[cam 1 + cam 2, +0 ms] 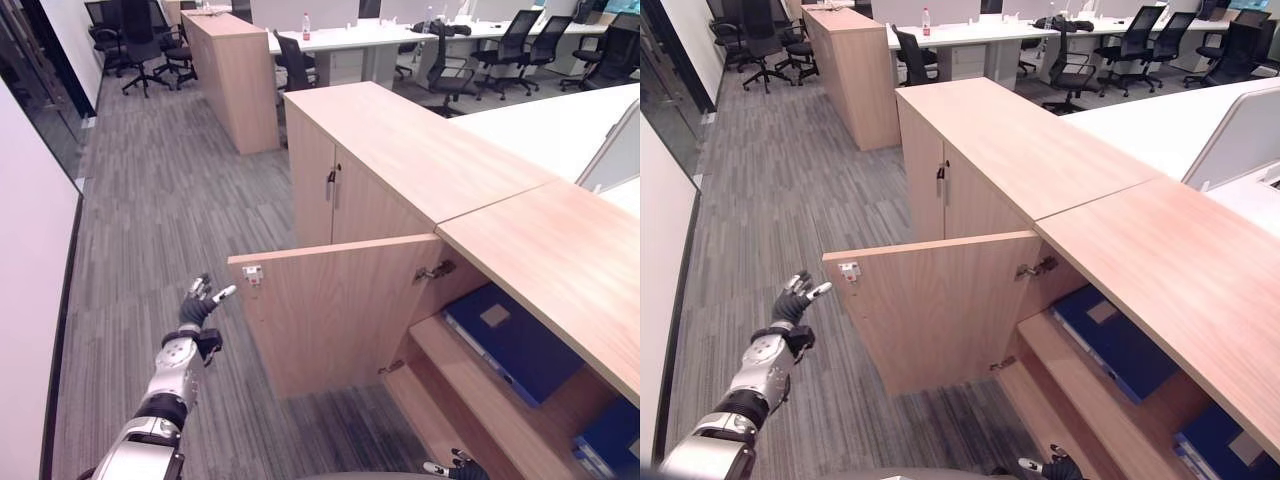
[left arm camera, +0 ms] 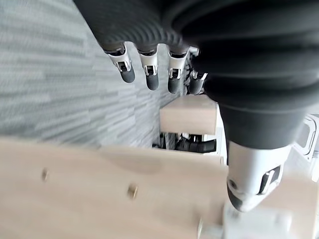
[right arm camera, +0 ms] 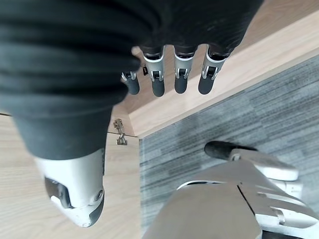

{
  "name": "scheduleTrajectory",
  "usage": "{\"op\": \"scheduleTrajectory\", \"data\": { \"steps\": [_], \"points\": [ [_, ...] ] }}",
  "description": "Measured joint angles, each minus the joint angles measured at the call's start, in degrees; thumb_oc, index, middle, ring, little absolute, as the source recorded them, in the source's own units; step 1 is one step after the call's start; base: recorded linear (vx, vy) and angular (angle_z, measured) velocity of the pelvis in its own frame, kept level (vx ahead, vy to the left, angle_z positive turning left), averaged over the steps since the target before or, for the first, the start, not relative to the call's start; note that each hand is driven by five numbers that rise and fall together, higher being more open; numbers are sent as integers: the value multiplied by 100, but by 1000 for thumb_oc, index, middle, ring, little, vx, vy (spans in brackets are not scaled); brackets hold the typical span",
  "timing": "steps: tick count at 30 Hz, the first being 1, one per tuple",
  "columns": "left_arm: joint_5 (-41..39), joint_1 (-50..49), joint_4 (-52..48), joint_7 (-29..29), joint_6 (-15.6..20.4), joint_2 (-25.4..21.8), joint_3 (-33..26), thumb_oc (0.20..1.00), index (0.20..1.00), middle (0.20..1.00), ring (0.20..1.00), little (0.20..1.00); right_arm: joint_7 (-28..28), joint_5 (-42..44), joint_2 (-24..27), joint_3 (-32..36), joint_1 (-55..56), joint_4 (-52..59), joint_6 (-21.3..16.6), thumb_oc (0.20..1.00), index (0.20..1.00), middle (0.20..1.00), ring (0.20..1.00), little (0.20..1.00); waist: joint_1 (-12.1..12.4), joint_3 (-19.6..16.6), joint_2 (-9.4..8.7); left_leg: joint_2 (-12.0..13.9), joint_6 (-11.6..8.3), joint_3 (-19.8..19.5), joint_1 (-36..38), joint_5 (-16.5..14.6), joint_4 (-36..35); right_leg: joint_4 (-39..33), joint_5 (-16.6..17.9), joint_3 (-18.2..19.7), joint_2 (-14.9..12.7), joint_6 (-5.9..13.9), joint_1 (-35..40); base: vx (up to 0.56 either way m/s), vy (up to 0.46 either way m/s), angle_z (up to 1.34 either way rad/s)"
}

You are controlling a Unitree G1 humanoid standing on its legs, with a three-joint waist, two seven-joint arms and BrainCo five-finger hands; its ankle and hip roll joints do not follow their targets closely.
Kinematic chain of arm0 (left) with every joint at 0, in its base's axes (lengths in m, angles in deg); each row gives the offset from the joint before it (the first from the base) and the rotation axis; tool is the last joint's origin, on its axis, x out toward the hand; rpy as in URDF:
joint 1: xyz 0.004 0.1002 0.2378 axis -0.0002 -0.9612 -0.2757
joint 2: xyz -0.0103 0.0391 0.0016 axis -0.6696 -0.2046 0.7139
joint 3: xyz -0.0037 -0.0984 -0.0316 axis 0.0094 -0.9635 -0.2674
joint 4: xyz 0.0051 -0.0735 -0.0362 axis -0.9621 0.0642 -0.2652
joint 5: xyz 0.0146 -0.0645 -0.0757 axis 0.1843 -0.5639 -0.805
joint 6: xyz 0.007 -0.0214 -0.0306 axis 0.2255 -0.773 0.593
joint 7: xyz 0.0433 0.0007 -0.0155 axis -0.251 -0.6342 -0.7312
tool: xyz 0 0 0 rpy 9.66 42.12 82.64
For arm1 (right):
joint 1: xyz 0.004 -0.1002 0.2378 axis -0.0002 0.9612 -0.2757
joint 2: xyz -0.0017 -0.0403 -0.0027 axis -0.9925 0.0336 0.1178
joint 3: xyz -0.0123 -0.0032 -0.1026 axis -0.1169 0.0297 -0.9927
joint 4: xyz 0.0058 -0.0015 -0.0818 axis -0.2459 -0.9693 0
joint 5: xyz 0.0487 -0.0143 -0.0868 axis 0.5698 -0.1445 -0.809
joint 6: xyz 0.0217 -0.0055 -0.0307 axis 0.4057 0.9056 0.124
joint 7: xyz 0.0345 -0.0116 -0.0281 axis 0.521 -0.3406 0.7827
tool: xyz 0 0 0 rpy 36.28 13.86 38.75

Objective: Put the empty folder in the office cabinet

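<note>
Blue folders lie flat on the upper shelf inside the open office cabinet; another blue one sits lower at the right, partly cut off. Which of them is the empty one I cannot tell — neither hand holds a folder. Such a folder looks stiff-boarded and light if empty, its cover probably smooth enough to slide on the wood; a grip across the spine or one long edge would likely suit it best.

The cabinet door stands swung out toward the carpeted floor. The left hand hovers just beside the door's free edge, apart from it, fingers relaxed and loosely spread, empty. The right hand hangs low near the cabinet's base, fingers straight, also empty.

Hidden: the cabinet's depth under the top, the far ends of the folders, and the lower shelf's contents. Beyond stand office chairs and a long bench.
</note>
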Motion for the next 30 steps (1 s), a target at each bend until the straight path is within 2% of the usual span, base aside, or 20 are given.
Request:
{"op": "scheduleTrajectory", "data": {
  "steps": [4, 7, 14, 23, 30],
  "points": [
    [-63, 0, -4, -1, 0, 191, 103, 1000, 1000, 1000, 1000, 1000, -1, 0, -3, -4, 1, 1, 35, 1000, 1000, 1000, 1000, 1000, -30, 1, 4, 3, 0, 2, 4, 0, 0, 0, 0, 3, 3, 0, 1, 0, 0, 0],
    [-219, -41, -99, -38, 19, 573, 179, 1000, 1000, 1000, 1000, 1000, -3, -1, -21, -4, -13, -2, 87, 1000, 1000, 1000, 1000, 1000, -16, 4, 8, 3, 0, 0, 5, 0, 0, 0, 0, 1, 1, 0, 6, 0, 0, 0],
    [-448, -110, -223, 34, 42, 585, 374, 1000, 1000, 1000, 1000, 1000, -14, -2, -31, -16, -44, -3, 93, 1000, 1000, 1000, 1000, 1000, 26, 7, 25, 6, 0, -16, 5, 1, 0, -5, 0, -20, 0, 1, 19, 0, 0, 0],
    [-437, -732, -1193, 326, -78, 438, 814, 1000, 1000, 1000, 1000, 1000, -7, -6, -32, -7, -48, -32, 110, 1000, 1000, 1000, 1000, 1000, 249, 65, 72, -19, 0, -152, 0, 3, 0, -2, -14, -150, -37, 4, 88, -30, 4, 8],
    [-430, -1195, -2020, 867, -237, -191, 1051, 1000, 1000, 1000, 1000, 1000, 69, -6, -31, 20, -52, -36, 113, 1000, 1000, 1000, 1000, 1000, 295, 231, 110, -31, 1, -153, -5, 4, 0, 21, -14, -153, -50, 6, 86, -27, 11, 0]
  ]
}}
